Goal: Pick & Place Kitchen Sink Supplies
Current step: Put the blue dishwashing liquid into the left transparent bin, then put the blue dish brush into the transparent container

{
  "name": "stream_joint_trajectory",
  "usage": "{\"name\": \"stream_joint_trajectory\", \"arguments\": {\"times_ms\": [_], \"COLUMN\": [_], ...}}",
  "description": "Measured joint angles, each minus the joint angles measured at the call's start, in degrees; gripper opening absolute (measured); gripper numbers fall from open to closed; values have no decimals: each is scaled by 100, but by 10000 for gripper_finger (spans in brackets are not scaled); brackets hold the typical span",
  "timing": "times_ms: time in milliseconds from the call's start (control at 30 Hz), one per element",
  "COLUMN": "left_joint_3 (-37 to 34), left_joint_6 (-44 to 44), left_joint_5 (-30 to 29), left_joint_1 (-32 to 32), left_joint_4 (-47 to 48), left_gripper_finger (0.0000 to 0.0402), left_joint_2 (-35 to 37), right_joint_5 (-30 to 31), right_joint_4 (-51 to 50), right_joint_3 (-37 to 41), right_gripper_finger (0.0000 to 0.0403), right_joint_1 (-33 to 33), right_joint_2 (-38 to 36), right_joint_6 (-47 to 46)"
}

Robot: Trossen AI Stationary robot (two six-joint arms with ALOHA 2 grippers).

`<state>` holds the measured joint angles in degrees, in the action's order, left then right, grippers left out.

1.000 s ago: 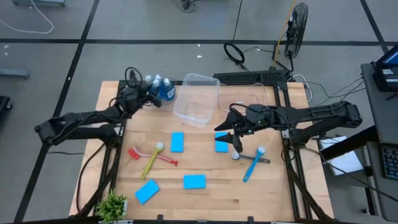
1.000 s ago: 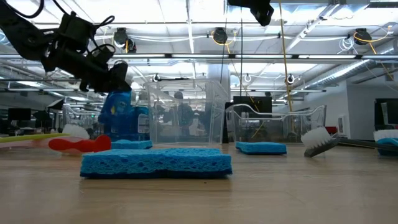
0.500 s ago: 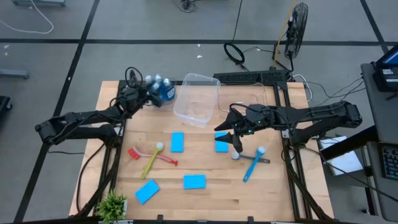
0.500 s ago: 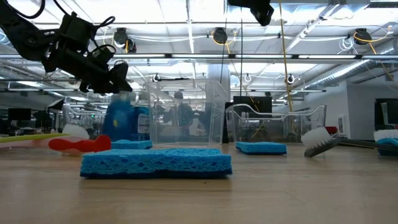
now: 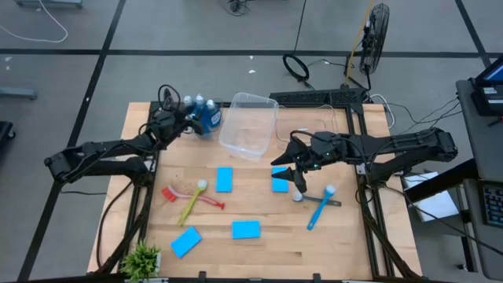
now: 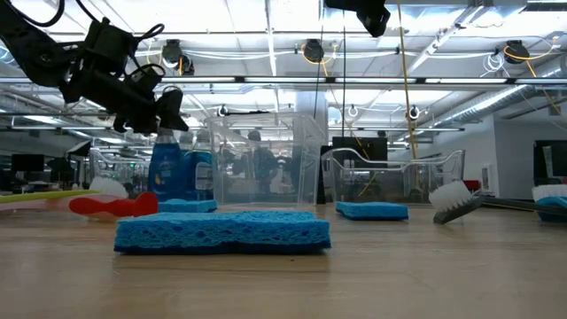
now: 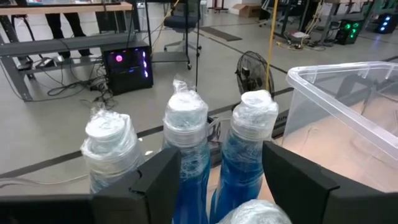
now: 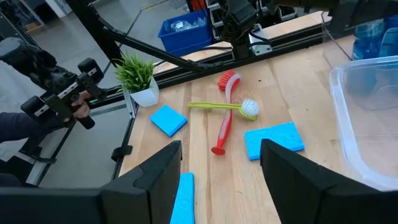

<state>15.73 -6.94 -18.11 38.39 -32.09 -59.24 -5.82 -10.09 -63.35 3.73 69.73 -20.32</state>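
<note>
Left claw point(image 5: 186, 123) at the tabletop's point(image 5: 259, 255) far left corner, fingers apart around the cap of a soap bottle, not clamped; in the left wrist view three more wrapped caps stand just beyond, fourth cap between the fingers point(image 7: 158, 180)
Soap bottles point(image 5: 206, 115) clustered upright at that far left corner, just beside the clear bin point(image 5: 250, 126); blue bodies, pale caps
Right claw point(image 5: 296, 169) over the tabletop's middle-right, fingers apart, holding nothing; hovering above a blue sponge point(image 5: 280, 184), white brush head point(image 5: 299, 196) just nearer the front edge
Blue-handled brush point(image 5: 317, 210) toward the right edge, crossed by a dark-handled one
Sponges: one point(image 5: 224, 179) mid-tabletop, one point(image 5: 245, 229) near the front edge, one point(image 5: 185, 241) toward the front left corner
Red brush point(image 5: 189, 196) and yellow-green brush point(image 5: 191, 204) crossed near the left edge
Potted plant point(image 5: 141, 258) at the front left corner
Low view: sponge point(image 6: 221, 231) flat in the foreground, left claw point(image 6: 168, 113) above a bottle point(image 6: 166, 170)
</note>
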Motion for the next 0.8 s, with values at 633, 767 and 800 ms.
{"name": "stream_joint_trajectory", "arguments": {"times_ms": [633,767,800], "left_joint_3": [376,503,559], "left_joint_6": [516,578,589], "left_joint_5": [320,324,325], "left_joint_1": [-342,-705,-808], "left_joint_4": [-974,-811,-699], "left_gripper_finger": [214,217,218], "left_joint_2": [743,1254,1365], "right_joint_5": [-20,-28,-27], "right_joint_4": [-6,-91,-212], "right_joint_3": [2,2,2], "right_gripper_finger": [208,208,208], "right_joint_1": [0,0,0], "right_joint_2": [0,-11,-44], "right_joint_6": [0,22,106]}}
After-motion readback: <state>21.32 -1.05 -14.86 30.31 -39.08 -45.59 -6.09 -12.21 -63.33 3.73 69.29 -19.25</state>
